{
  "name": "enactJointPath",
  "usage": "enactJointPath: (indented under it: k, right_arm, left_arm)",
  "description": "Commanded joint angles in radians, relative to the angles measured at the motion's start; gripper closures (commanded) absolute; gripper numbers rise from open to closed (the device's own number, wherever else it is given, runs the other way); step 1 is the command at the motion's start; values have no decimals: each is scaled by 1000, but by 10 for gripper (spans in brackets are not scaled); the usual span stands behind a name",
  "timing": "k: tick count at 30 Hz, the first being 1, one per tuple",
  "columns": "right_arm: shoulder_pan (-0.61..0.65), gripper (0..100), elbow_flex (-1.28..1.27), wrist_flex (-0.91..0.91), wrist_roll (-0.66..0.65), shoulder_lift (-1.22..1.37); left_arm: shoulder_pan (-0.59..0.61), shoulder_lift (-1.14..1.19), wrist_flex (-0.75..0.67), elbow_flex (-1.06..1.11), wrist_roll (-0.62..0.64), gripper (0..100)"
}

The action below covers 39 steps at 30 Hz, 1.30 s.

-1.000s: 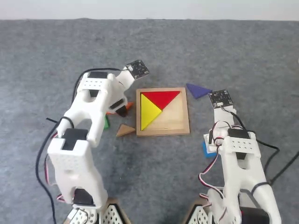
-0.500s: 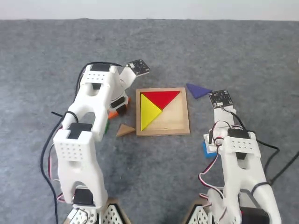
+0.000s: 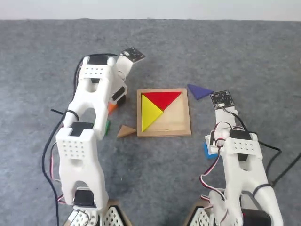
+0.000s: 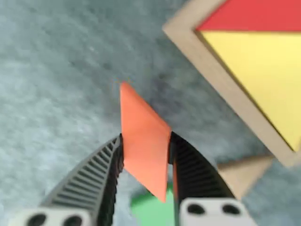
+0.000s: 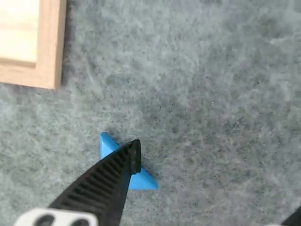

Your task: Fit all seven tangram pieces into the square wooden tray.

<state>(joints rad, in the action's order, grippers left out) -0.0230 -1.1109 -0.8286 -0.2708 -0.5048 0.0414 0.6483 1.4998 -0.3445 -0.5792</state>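
Note:
The square wooden tray holds a red triangle and a yellow triangle; its right and lower parts are bare wood. My left gripper is shut on an orange parallelogram, just left of the tray, above the carpet. In the high view the orange piece peeks out under that arm. A green piece and a tan triangle lie by the tray's lower left corner. My right gripper is open over a blue triangle, one finger across it.
A purple triangle lies off the tray's upper right corner. The blue triangle lies right of the tray's lower right corner, by the right arm. Grey carpet covers the table, with free room at the back and in front of the tray.
My left arm has risen a little, lifting the orange parallelogram by the tray's left edge. The right arm has stayed still.

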Motion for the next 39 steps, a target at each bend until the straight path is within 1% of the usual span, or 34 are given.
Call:
enactJointPath:
  k: [1,7,11,13,16,19,23,27,29,32,39]
  right_arm:
    - [-10,491,11,13,3,-45]
    - [-10,491,11,13,3,-45]
    - [-10,491,11,13,3,-45]
    - [-10,491,11,13,3,-45]
    - [-10,491,11,13,3,-45]
    - [-10,491,11,12,3,-45]
    - [-10,491,9,12,2,-45]
    - [-10,491,11,12,2,-45]
    - [-10,491,11,12,2,-45]
    - [-10,491,11,12,2,-45]
    - [-10,491,11,12,2,-44]
  left_arm:
    - [-18,-135,127,-45,34,909]
    - [-94,-270,255,-28,64,911]
    - [-178,-370,249,113,68,916]
    - [-236,-422,210,226,66,916]
    - [-311,-506,104,392,66,914]
    - [-341,-591,58,533,58,913]
    - [-279,-715,51,694,-3,898]
    - [-229,-816,8,835,-46,768]
    - [-216,-852,-38,897,-71,733]
    - [-181,-879,-104,949,-75,732]
    - [-89,-881,-201,1023,-92,736]
